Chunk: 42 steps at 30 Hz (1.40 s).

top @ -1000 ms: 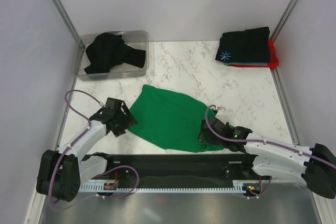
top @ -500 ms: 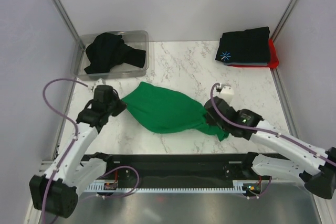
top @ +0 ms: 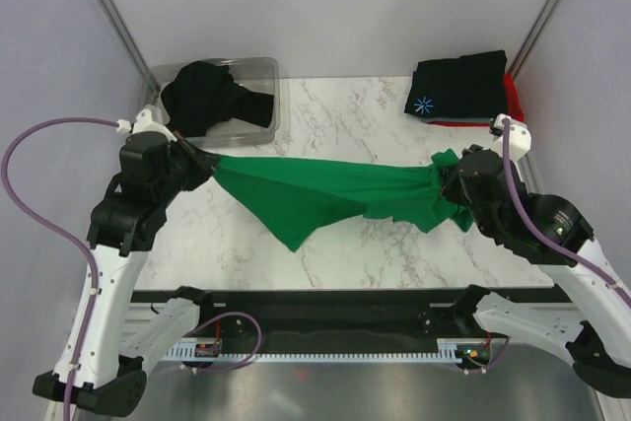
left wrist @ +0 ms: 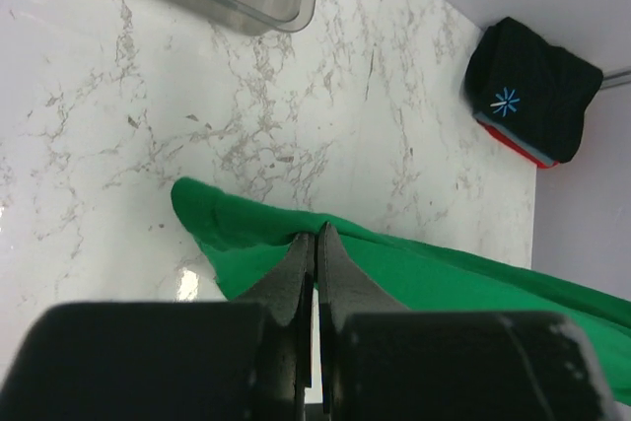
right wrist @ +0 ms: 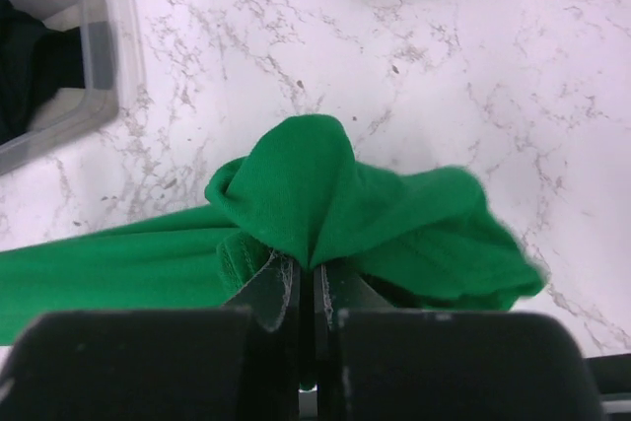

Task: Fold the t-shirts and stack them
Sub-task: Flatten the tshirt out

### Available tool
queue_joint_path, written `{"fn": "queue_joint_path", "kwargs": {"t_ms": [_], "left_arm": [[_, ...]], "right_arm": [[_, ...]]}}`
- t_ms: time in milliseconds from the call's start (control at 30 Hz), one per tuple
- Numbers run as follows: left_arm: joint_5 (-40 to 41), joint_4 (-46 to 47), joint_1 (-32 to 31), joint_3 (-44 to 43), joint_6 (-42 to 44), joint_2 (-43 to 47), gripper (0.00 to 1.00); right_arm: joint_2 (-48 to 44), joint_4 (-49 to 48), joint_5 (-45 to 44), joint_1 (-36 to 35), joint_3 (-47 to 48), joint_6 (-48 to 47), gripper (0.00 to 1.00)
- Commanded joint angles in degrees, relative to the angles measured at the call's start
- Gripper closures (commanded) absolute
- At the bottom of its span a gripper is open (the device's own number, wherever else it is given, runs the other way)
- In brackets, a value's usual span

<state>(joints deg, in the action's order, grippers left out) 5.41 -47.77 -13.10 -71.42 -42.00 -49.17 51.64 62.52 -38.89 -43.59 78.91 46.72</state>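
The green shirt (top: 325, 194) hangs stretched between the two sets of jaws, with a loose point of cloth sagging toward the bench (top: 345, 125). The left jaws are pinched tight on one end and the right jaws are pinched tight on a bunched fold at the other. Beyond the right jaws a folded starburst shirt (top: 458, 86) lies on a red shirt (top: 512, 104), and beyond the left jaws a black shirt (top: 202, 101) sits crumpled in a clear bin (top: 264, 74).

The top camera looks down over the marble table (top: 394, 255); both close wrist views share the green t-shirt (top: 315, 194).
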Motion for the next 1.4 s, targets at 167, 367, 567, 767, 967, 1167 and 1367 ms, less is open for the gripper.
{"fn": "queue_joint_path", "kwargs": {"t_ms": [167,367,567,767,967,1167,1367], "left_arm": [[-10.0,0.7,0.4,4.5,5.7,-12.0,0.98],[-14.8,7.6,1.8,14.1,8.2,-23.9,0.98],[-18.7,10.9,1.9,17.2,10.8,-28.9,0.84],[-16.8,13.0,2.1,19.8,10.9,-26.3,0.25],[-11.1,14.1,2.8,24.1,7.6,-20.1,0.15],[-10.7,16.9,4.5,30.9,5.3,-14.4,0.18],[-10.4,17.8,4.6,34.8,3.7,-10.8,0.19]], "right_arm": [[11.7,-7.8,11.1,10.3,-8.5,-6.7,0.93],[33.5,-22.5,37.8,33.0,-15.7,-16.2,0.68],[34.6,-23.4,41.8,35.9,-15.0,-18.9,0.23],[15.1,-23.1,40.9,35.8,-28.3,-14.0,0.22],[2.9,-24.8,41.1,32.6,-42.6,-8.8,0.28],[4.1,-26.9,42.1,31.1,-46.0,-8.3,0.35],[5.1,-27.5,37.9,28.3,-48.7,-3.6,0.35]]}}
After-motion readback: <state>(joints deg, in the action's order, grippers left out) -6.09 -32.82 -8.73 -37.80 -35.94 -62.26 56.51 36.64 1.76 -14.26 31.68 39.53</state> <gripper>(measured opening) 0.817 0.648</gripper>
